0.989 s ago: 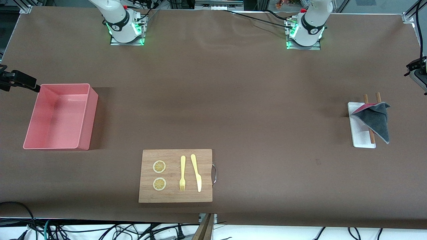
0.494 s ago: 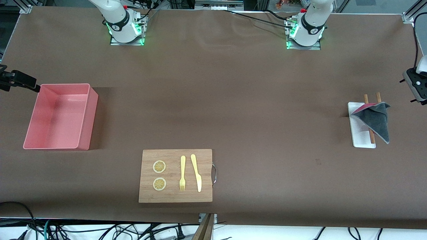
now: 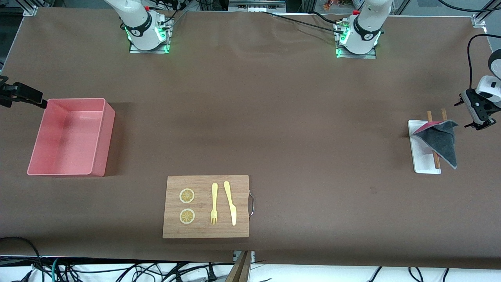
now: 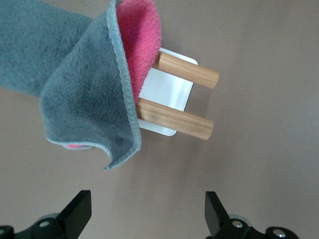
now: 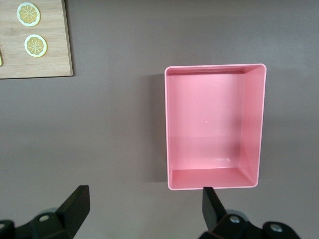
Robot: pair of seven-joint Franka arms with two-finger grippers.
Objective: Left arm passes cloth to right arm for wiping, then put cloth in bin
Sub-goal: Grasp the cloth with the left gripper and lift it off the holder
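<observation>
Front view: a wide brown desk (image 3: pixel 274 117) with both arm bases along its top edge. The cloth (image 3: pixel 440 141), dark grey side up with a strip of crimson-pink showing, lies draped over two wooden sticks (image 3: pixel 433 154) on a small flat white tray (image 3: pixel 422 160) at the left arm's end of the desk. The left pincer (image 3: pixel 479 115) hangs in the air just beside the cloth, over bare desk at that end, with nothing in it. The pink bin (image 3: pixel 70 137) sits at the right arm's end of the desk, well apart from the cloth. The right pincer (image 3: pixel 23 96) shows at the edge of the picture by the bin's corner. A wooden board (image 3: pixel 206 206) lies nearer the camera, between the two ends, carrying two lemon slices (image 3: pixel 187 205), a yellow fork (image 3: pixel 214 203) and a yellow knife (image 3: pixel 231 203).

Left wrist view: the left pincer's two fingertips (image 4: pixel 79 211) stand wide apart and released above bare desk. The cloth hangs folded over the two sticks and the tray, its pink face showing inside the fold.

Right wrist view: the right pincer's fingertips (image 5: pixel 77 204) also stand wide apart, released and empty, high above the desk. The bin lies below, open side up, with nothing in it. A corner of the board with the two lemon slices shows farther off.
</observation>
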